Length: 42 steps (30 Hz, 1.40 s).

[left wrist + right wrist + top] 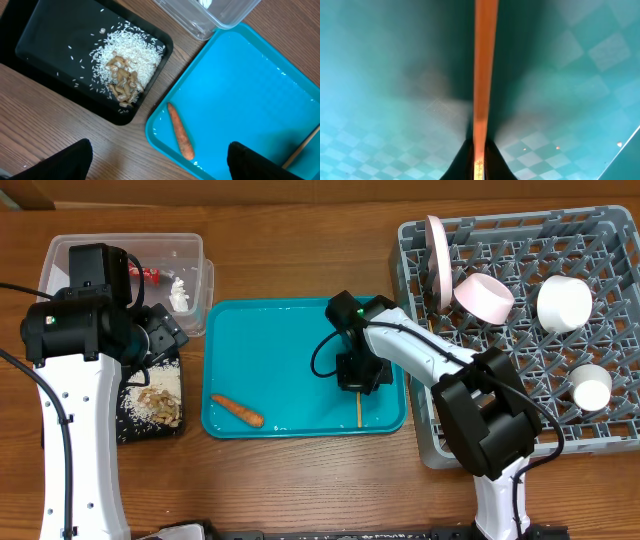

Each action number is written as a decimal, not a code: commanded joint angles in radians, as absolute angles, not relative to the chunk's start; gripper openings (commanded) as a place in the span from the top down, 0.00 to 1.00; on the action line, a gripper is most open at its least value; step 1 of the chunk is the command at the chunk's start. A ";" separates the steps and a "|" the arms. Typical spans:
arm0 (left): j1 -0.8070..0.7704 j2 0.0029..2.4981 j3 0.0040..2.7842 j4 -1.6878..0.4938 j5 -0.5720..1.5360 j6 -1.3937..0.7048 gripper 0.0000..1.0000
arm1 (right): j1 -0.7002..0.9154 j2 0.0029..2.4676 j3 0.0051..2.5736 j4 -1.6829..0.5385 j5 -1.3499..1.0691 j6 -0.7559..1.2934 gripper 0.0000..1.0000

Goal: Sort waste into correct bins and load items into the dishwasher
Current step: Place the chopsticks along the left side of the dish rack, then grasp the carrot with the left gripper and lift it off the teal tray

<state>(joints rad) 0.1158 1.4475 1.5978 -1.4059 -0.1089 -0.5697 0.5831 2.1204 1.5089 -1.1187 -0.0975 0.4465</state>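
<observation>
The right fingers are clenched on a thin wooden chopstick low in the teal plastic serving tray, towards its right, near corner; whether the stick has left the tray floor I cannot tell. It looks light, stiff and smooth, so it may pivot or slip in the pinch. A hold nearer its middle should carry it steadier to the grey plastic dish rack. The left fingers hang spread and empty to the left of the small orange carrot.

Brown wood-grain table, even light, soft shadows
</observation>
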 commanded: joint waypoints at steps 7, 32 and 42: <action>0.118 1.438 1.605 -1.406 -0.108 -0.559 0.12 | 0.509 2.011 1.640 -1.277 -0.066 0.301 0.96; 0.117 1.438 1.605 -1.402 -0.073 -0.558 0.12 | 0.286 1.736 1.523 -1.359 0.043 0.082 0.76; 0.005 1.438 1.455 -1.353 0.009 -0.666 0.11 | 0.059 1.520 1.627 -1.291 -0.045 0.157 0.50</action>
<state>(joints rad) 0.0635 1.4467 1.5311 -1.3804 -0.0170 -0.6056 0.1368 1.5280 1.6104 -1.2900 0.0090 0.1375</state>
